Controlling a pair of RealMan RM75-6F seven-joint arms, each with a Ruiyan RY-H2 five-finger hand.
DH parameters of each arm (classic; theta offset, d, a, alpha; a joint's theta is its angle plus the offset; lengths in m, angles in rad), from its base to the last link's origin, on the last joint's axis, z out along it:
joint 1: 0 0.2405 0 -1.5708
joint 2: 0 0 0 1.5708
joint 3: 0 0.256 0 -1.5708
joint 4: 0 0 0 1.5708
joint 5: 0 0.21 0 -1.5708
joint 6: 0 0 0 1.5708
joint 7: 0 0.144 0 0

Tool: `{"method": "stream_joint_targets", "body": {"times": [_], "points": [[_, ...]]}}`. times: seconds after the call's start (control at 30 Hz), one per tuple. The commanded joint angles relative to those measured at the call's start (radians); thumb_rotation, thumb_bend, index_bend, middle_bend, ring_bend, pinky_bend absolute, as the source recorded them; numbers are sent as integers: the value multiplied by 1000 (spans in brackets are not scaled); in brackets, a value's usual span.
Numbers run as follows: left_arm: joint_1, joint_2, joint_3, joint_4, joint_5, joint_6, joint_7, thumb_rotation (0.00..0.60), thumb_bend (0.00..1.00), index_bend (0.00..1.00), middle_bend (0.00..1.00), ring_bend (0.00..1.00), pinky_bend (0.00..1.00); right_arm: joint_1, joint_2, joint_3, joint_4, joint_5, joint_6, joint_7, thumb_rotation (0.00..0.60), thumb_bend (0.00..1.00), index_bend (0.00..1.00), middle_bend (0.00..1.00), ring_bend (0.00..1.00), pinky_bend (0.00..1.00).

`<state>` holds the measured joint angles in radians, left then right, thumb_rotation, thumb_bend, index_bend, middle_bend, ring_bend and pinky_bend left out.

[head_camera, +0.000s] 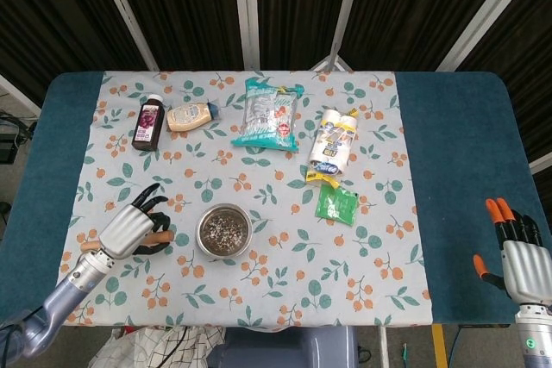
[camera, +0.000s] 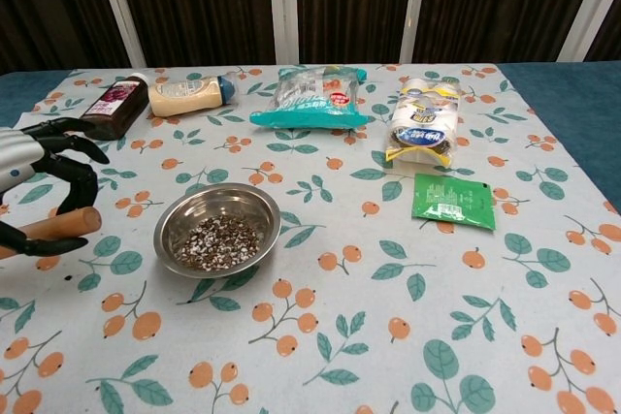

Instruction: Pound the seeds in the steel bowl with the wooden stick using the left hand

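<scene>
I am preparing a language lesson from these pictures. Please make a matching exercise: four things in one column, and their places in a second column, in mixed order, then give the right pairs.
1. wooden stick
2. seeds
3. green packet
4. dark bottle

A. beside the cream bottle
B. inside the steel bowl
C. in the left hand
D. just in front of the roll pack

Pairs: 1-C, 2-B, 3-D, 4-A
</scene>
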<state>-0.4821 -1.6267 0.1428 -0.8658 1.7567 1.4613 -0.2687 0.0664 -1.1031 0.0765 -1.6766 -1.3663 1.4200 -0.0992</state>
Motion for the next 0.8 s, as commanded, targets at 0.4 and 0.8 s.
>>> {"method": "stream_joint_targets", "body": {"times": [0.4, 0.8], "points": [[12, 45, -6, -67, -8, -5, 27, 600, 345, 348, 289, 124, 20, -2, 2, -1, -1, -3, 1, 1, 600, 370, 0, 0, 0, 0], [54, 162, -65, -292, -72, 46, 114, 600, 309, 265, 228, 71, 0, -4, 7, 1, -2, -4, 4, 8, 600, 370, 0, 0, 0, 0]]}}
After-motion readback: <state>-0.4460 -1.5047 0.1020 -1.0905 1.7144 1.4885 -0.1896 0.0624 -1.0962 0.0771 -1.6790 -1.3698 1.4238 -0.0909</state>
